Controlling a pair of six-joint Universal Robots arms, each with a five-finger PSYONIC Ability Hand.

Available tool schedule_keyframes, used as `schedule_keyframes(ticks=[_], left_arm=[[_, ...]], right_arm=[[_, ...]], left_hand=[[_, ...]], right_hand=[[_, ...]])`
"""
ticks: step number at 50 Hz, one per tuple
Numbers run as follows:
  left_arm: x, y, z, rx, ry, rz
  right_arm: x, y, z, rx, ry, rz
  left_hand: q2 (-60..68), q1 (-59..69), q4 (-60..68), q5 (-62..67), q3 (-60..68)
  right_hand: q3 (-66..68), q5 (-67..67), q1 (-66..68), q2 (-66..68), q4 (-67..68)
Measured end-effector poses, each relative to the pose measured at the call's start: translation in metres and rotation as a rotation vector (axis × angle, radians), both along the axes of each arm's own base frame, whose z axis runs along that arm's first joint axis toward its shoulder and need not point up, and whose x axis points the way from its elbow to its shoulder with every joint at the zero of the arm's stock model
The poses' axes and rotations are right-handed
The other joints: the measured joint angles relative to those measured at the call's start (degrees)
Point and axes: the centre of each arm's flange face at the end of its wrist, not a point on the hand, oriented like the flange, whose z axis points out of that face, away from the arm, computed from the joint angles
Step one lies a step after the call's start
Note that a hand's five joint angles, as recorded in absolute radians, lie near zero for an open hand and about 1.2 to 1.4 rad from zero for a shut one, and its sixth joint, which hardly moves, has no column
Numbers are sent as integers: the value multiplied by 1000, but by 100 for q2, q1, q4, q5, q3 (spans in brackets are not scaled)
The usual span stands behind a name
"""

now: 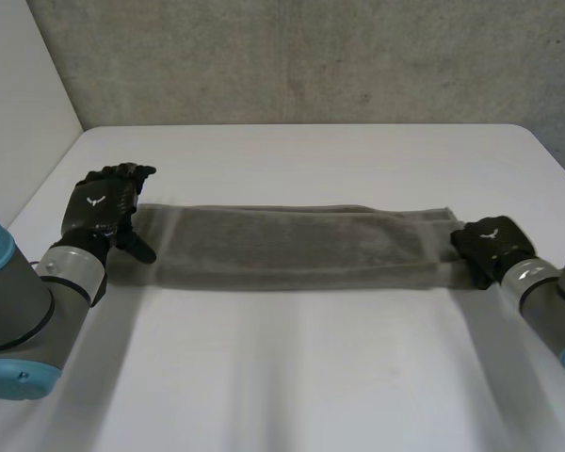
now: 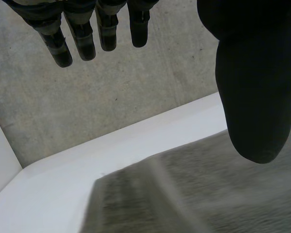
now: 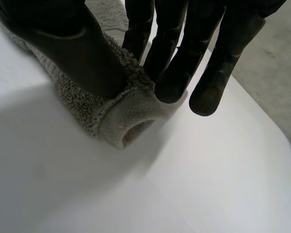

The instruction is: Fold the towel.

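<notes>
Towel (image 1: 282, 247), just one, is lying as a long folded strip across the table (image 1: 292, 377). Left hand (image 1: 102, 209) is sitting at its left end with fingers spread loose, and right hand (image 1: 490, 245) is pinching the right end.

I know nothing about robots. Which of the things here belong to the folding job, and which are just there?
Part of the job:
towel, lying in a long folded strip
right hand, pinching one end of it
left hand, open at the other end

Just there:
white table underneath
grey wall behind
</notes>
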Motion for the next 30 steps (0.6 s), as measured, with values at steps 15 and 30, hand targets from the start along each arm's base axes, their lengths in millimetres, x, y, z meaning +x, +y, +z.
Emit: schedule_keyframes(ticks=[15,30], left_arm=[[5,-3,2,-5,1,18],[4,-1,2,-2,1,14]], right_arm=[[-115,-54,52,-149,318,-255],[49,-8,123,-427,218,139]], left_hand=[[0,-1,0,0,0],[0,0,0,0,0]], right_hand=[[0,0,16,0,0],[0,4,35,41,1]])
